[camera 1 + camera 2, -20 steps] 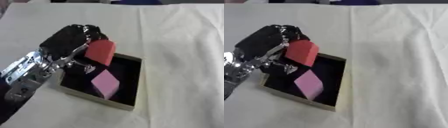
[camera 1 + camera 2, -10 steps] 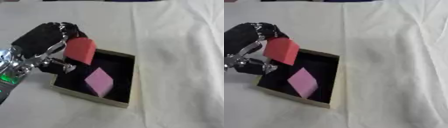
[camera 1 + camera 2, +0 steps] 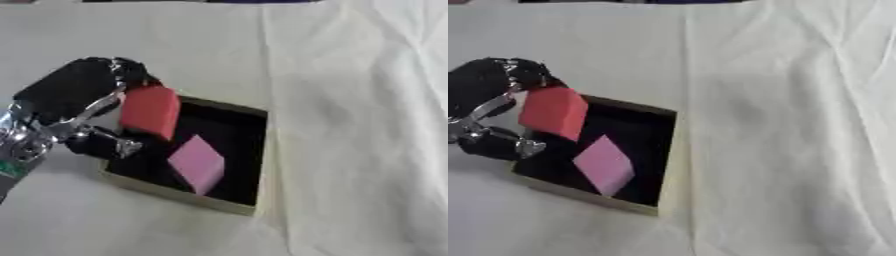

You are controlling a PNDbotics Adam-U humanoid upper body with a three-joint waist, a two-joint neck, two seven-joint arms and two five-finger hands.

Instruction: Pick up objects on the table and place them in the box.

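Note:
My left hand [image 3: 74,95] comes in from the left, with fingers and thumb curled round a red block [image 3: 150,111]. It holds the block just above the left part of the box [image 3: 262,160], a shallow tray with a black inside and pale rim. A pink block [image 3: 198,163] lies tilted inside the box, below and right of the red one. The right hand shows in neither view.
A white cloth [image 3: 350,100] with creases covers the table all round the box. A dark strip [image 3: 201,1] runs along the far edge of the table.
The whole picture has shifted, so the camera has moved. The left hand still holds the red block over the box's left side; the pink block lies as before.

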